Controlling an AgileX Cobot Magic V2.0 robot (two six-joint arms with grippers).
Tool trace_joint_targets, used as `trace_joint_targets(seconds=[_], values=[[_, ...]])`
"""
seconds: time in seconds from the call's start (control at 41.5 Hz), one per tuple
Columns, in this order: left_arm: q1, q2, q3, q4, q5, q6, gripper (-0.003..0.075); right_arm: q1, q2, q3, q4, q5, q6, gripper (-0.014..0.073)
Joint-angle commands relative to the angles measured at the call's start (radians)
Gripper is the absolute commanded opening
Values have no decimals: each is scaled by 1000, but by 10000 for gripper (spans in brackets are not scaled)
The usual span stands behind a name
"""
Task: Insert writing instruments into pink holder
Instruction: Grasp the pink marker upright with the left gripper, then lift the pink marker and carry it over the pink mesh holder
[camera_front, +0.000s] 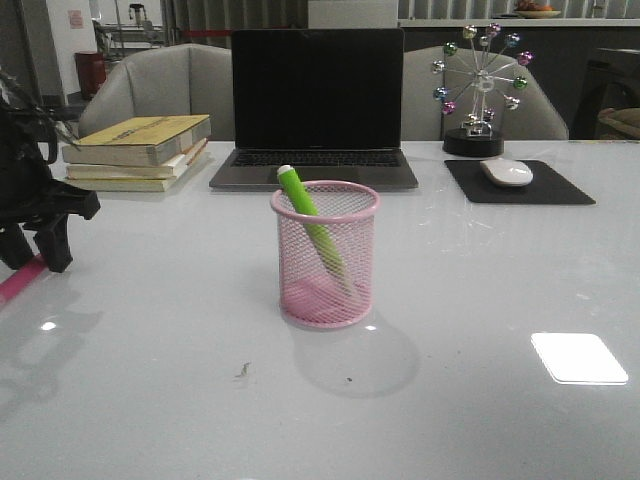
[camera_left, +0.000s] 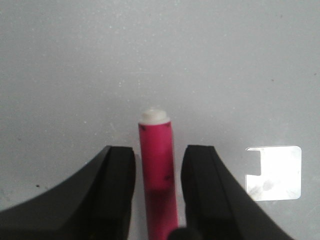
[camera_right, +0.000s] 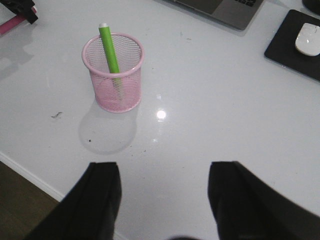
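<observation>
While the lime green marker leans inside the pink holder, the magenta marker lies flat on the surface at far left.

Left fingers straddle it, apart, long axis running between them (not visibly clamped). Right fingers hang apart, empty. Open room lies between marker and holder.

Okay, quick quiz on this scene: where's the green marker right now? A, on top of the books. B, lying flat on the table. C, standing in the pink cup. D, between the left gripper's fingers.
C: the green marker leans inside the pink cup with its white end above the rim; the left gripper has the pink marker between its fingers instead.
</observation>
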Motion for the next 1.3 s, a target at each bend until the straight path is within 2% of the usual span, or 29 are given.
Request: trace_joint_targets(seconds=[0.0, 0.289, 0.53, 0.722, 1.06, 1.276], values=[[2, -55, -28, 6, -14, -1, 244, -1, -6, -29, -9, -68, 1, 497], [2, -55, -28, 6, -21, -1, 94, -1, -6, -29, -9, -68, 1, 497], [2, -70, -28, 2, 12, -1, 91, -1, -6, -29, -9, -68, 1, 497], [-4, -214, 31, -10, -32, 1, 91, -1, -6, -29, -9, -68, 1, 497], [-97, -613, 351, -10, -368, 25, 91, -1, -6, -29, -9, -68, 1, 497], [-268, -804, 545, -56, -706, 25, 91, -1, -6, -29, -9, -68, 1, 497]])
